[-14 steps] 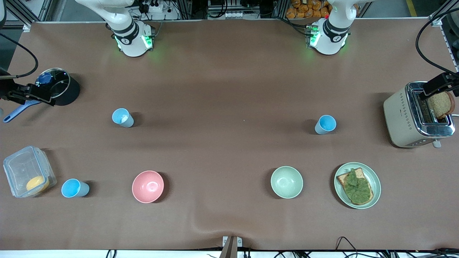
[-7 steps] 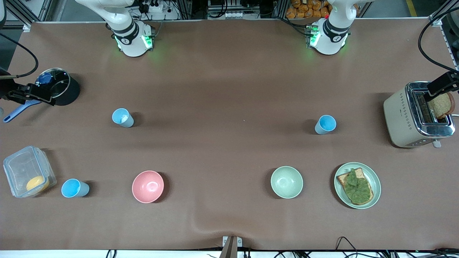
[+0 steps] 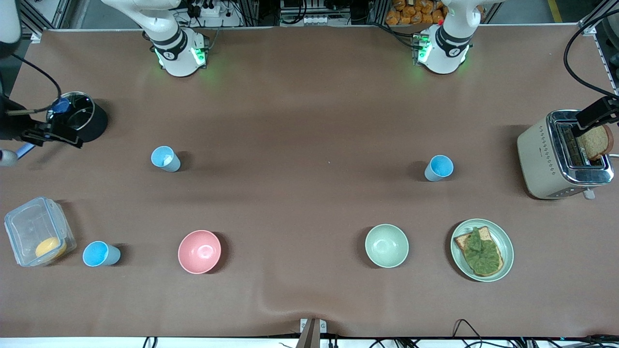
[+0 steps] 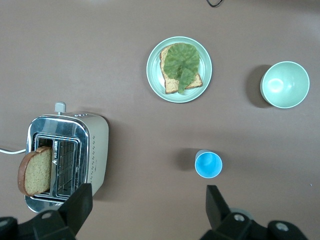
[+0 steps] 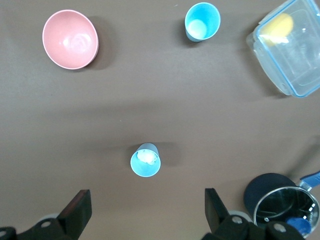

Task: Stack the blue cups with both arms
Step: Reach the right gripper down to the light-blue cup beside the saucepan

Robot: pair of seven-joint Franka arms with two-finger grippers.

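Three blue cups stand upright and apart on the brown table. One cup [image 3: 165, 158] [image 5: 145, 161], with something pale inside, is toward the right arm's end. Another cup [image 3: 100, 253] [image 5: 202, 21] stands beside the clear box, nearer the front camera. The last cup [image 3: 439, 167] [image 4: 208, 164] is toward the left arm's end. My right gripper [image 3: 58, 137] [image 5: 146, 196] hangs high beside the black pot, open and holding nothing. Open and just as bare, my left gripper [image 3: 587, 118] [image 4: 147, 192] hangs high over the toaster's edge.
A pink bowl [image 3: 199, 251] and a pale green bowl [image 3: 386, 245] sit near the front. A plate [image 3: 505, 241] carries toast with lettuce. The toaster [image 3: 546, 159] holds a bread slice. A black pot [image 3: 94, 126] and a clear box [image 3: 29, 227] stand at the right arm's end.
The right gripper has shifted slightly by the pot, and more of its white arm shows at the corner. The left gripper barely moved. All cups stayed put.
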